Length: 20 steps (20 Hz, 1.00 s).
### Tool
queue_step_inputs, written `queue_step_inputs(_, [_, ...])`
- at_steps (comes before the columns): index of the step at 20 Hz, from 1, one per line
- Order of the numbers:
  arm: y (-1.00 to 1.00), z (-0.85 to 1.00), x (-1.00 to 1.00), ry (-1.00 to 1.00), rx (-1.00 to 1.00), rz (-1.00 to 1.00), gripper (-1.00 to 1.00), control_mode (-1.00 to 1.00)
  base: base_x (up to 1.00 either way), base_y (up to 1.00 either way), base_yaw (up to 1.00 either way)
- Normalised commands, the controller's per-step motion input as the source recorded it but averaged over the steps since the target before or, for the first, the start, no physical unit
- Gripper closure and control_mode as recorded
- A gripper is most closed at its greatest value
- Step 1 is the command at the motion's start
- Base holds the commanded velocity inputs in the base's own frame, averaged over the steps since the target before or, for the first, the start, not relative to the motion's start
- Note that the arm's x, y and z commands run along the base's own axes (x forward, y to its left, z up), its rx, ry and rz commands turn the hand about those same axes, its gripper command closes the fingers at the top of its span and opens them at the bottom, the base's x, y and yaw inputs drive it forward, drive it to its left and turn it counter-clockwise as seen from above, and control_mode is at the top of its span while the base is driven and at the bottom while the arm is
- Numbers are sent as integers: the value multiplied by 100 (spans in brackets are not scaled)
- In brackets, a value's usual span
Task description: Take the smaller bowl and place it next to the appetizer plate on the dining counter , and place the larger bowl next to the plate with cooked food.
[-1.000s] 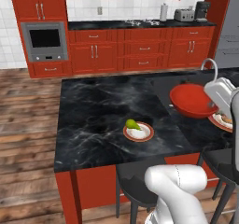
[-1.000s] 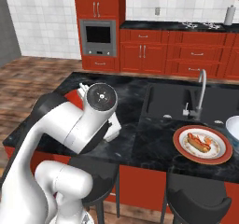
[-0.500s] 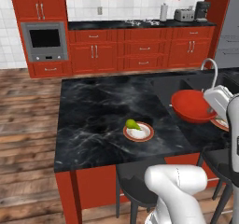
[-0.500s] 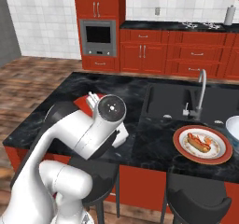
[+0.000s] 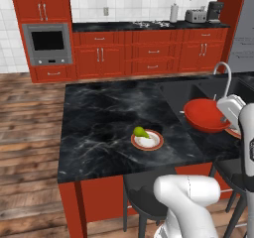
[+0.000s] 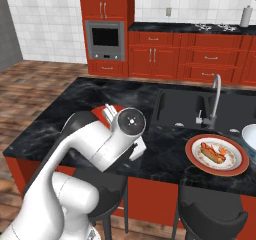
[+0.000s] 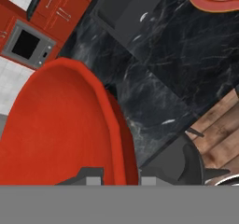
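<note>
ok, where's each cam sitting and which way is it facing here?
Left base view: behind-left, looks forward-down over the dining counter; arm rises lower right.
Right base view: behind-right, same counter; arm lower left.
Hand view: on the hand, looks along the gripper shut on the smaller bowl.
Shared: both base views show the smaller bowl and the faucet.

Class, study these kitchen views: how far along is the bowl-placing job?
Done: the larger bowl is next to the plate with cooked food. In hand: the end effector grips the rim of the smaller bowl, held above the dining counter. Left: set it beside the appetizer plate.
</note>
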Motion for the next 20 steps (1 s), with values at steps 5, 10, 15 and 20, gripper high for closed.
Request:
queue_step_inputs(5, [-17, -23, 22, 2, 0, 0, 100, -100, 0, 0, 0])
queue_step_inputs(10, [-7, -29, 23, 0, 0, 0, 100, -100, 0, 0, 0])
queue_step_inputs(15, [0, -33, 27, 0, 0, 0, 100, -100, 0, 0, 0])
queue_step_inputs(20, [0, -27, 27, 0, 0, 0, 100, -100, 0, 0, 0])
